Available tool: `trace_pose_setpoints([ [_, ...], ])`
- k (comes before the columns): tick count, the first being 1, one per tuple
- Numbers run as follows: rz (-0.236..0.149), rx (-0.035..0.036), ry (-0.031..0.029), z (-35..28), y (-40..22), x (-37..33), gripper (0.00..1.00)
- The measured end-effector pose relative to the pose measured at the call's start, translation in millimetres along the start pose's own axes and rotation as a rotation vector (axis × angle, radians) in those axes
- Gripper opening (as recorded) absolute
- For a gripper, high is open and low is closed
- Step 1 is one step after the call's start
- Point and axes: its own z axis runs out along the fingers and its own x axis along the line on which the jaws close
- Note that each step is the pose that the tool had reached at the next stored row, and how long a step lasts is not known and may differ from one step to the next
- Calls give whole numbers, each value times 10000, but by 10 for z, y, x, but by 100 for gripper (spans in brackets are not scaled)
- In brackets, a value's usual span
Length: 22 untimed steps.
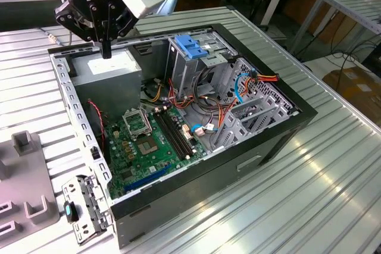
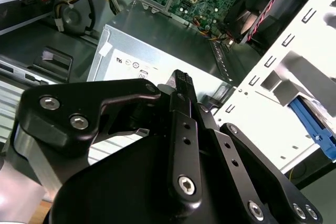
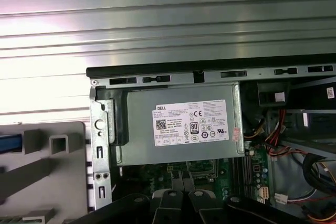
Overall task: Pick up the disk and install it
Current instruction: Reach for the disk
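The tool [image 1: 106,53], narrow and holding nothing, hovers over the power supply [image 1: 113,69] at the computer case's [image 1: 208,168] eleven o'clock corner.

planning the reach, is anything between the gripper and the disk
The gripper hangs over the grey box. A blue strip, likely the disk, lies in the fixture beyond it. The case wall stands between them.

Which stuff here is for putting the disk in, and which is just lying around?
For the job: gripper; drive cage with blue latch, probably.
Just lying about: grey metal box; green circuit board; loose metal bracket.
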Motion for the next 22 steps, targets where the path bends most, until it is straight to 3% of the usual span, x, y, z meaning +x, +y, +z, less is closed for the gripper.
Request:
trace_pose_setpoints([
  [22,0,-1,0,-3,-10,131,11],
])
